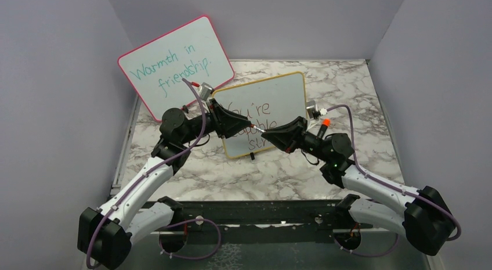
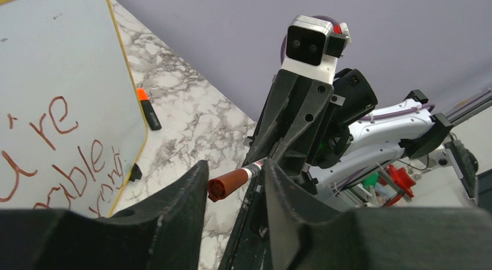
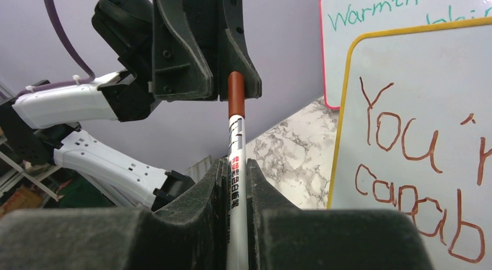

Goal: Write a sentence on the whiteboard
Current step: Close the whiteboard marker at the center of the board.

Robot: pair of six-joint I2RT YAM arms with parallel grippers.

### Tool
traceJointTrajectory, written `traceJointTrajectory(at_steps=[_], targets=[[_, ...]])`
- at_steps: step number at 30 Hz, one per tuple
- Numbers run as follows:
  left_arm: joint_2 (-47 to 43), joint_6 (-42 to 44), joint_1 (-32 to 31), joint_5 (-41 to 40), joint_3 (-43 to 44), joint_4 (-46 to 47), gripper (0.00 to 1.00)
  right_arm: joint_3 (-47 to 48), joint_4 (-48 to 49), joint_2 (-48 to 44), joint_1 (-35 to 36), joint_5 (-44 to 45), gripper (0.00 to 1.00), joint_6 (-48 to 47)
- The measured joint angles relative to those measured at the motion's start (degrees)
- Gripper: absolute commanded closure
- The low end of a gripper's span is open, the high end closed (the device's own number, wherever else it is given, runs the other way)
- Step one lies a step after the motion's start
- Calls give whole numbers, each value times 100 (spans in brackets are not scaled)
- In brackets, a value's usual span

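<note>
Pinched in right gripper (image 3: 235, 165): slim white marker (image 3: 237, 139). Spread either side of its red-brown cap (image 2: 227, 184), gap visible: left gripper (image 2: 235, 177). Standing mid-table behind both: yellow-framed rectangular whiteboard (image 1: 284, 99) bearing red-brown handwritten sentence (image 1: 258, 123). Centre cap between fingers, close squarely, keep marker axis straight.

Yellow-framed rectangular whiteboard (image 1: 284, 93): red-brown handwritten sentence (image 1: 255, 114) partly hidden behind black left gripper (image 1: 255, 129) and right gripper (image 1: 268, 134). White red-capped marker (image 3: 237, 142): barrel end buried between right fingers (image 3: 191, 206).
</note>
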Motion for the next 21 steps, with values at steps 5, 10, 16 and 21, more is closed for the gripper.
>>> traceJointTrajectory(at_steps=[5,10,16,21], targets=[[22,-44,-136,-4,-96,118,90,0,184,37,0,-90,99,136],[26,-160,-251,-59,-111,407,100,0,350,61,-20,-166,99,225],[-11,-203,-533,-494,-212,804,100,0,579,63,-55,-225,99,282],[-24,-317,-876,-1117,-420,1397,100,0,916,116,-66,-247,99,332]])
